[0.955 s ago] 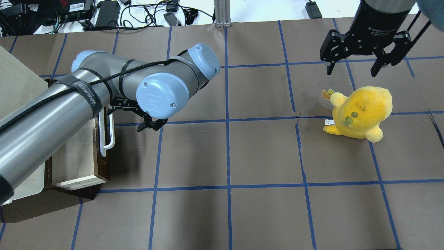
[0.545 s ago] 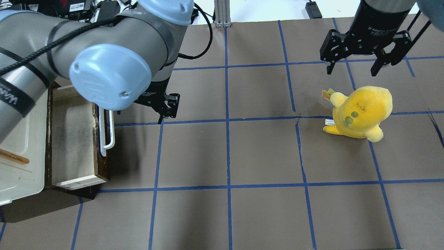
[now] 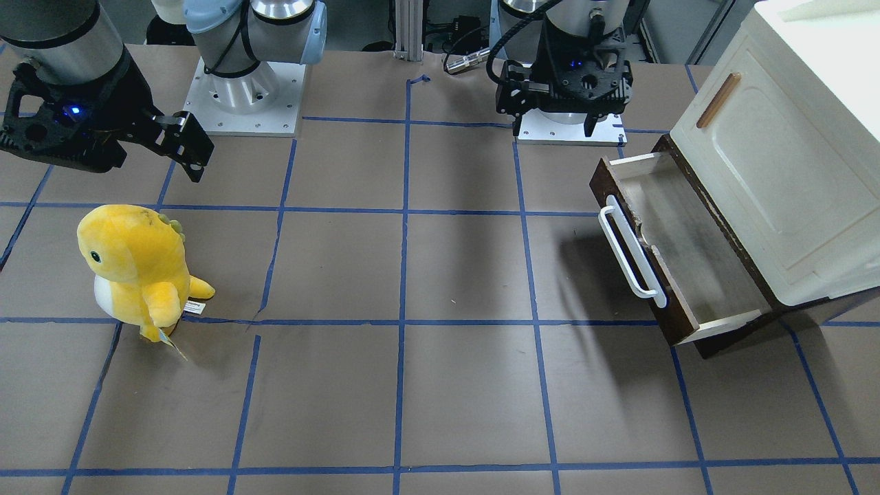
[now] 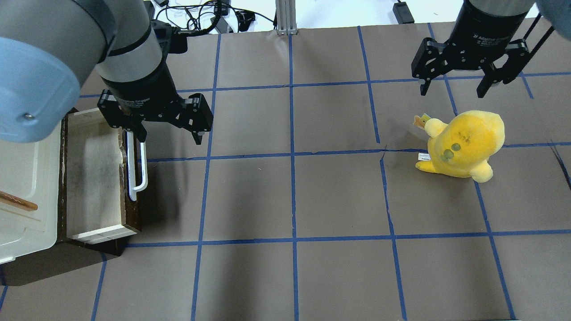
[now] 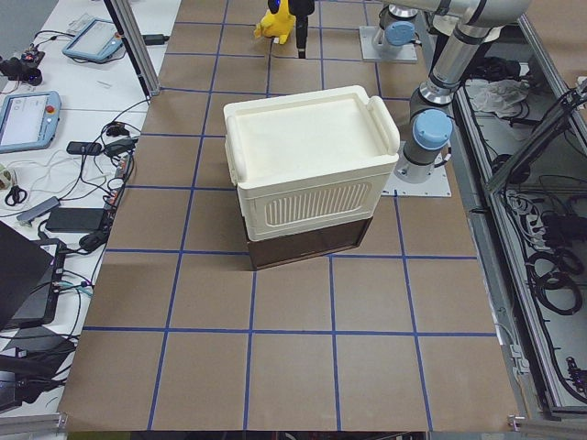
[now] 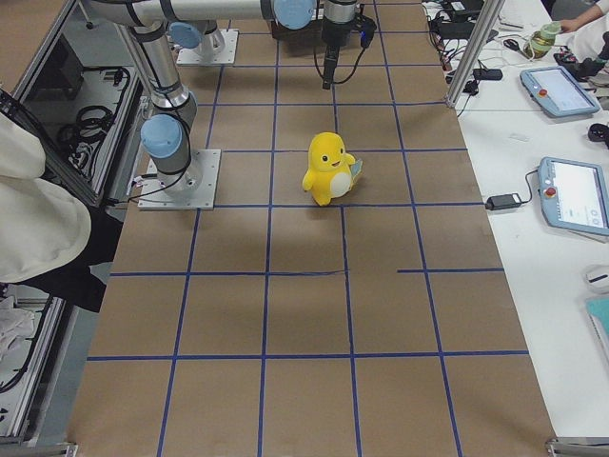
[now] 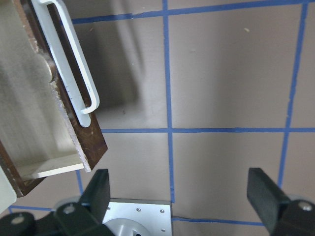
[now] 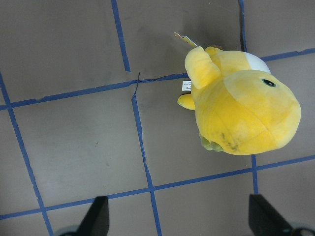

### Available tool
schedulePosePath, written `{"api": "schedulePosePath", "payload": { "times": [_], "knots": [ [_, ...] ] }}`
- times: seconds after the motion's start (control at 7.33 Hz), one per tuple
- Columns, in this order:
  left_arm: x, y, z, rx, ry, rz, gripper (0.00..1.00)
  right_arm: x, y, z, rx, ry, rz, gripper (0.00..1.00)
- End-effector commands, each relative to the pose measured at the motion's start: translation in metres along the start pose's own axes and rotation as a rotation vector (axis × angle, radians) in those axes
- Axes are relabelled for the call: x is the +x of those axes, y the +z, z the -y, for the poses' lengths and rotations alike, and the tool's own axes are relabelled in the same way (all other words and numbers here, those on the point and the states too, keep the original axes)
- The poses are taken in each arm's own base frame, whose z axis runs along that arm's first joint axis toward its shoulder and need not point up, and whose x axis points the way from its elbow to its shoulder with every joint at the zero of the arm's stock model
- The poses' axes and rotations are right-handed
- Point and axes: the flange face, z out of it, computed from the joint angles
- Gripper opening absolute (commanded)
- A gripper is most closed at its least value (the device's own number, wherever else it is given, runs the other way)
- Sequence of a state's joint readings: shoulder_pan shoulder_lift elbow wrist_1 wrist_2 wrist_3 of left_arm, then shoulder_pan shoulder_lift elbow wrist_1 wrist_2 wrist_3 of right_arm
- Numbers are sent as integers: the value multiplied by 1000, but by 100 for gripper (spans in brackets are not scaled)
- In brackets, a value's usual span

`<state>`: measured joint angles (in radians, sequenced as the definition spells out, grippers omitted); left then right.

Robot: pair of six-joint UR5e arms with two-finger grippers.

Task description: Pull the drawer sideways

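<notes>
Drawer [image 4: 93,178] sits at the table's [image 4: 339,196] left end, pulled out from under a cream cabinet [image 4: 22,187] toward the table's middle; pale lining open to view, nothing seen inside. Dark brown front is skewed to the blue tape grid, with the long white handle [image 4: 143,169] along it, facing the middle. Front view shows the same: drawer [image 3: 687,254] out, handle [image 3: 629,251] bare, and the cabinet [image 3: 770,151] above it, a small wooden handle [image 3: 718,100] on its door. Left gripper [image 4: 169,133] hangs above the table by the drawer's far corner, jaws wide apart, holding nothing. In the overhead view one finger [image 4: 142,133] overlaps the handle's far end; the wrist view has the handle [image 7: 74,54] well clear of both fingers [image 7: 96,189], so no contact. Right gripper [image 4: 451,89] is raised at the table's far right, jaws also spread and empty, its fingers [image 8: 96,211] wide in its wrist view. Just nearer than it stands a yellow plush [image 4: 464,142], upright on the paper, well apart from the drawer, touched by nothing
</notes>
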<state>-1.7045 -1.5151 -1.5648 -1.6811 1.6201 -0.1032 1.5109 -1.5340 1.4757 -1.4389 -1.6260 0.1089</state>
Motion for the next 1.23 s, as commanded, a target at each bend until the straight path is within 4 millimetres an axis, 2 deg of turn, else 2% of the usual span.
{"api": "schedulePosePath", "payload": {
  "times": [0.0, 1.09],
  "knots": [
    [-26, -1, 22, 69, -31, -41, 100, 1, 0, 0, 0, 1, 0, 100],
    [-25, -4, 17, 74, -35, -41, 100, 0, 0, 0, 0, 0, 0, 100]
  ]
}}
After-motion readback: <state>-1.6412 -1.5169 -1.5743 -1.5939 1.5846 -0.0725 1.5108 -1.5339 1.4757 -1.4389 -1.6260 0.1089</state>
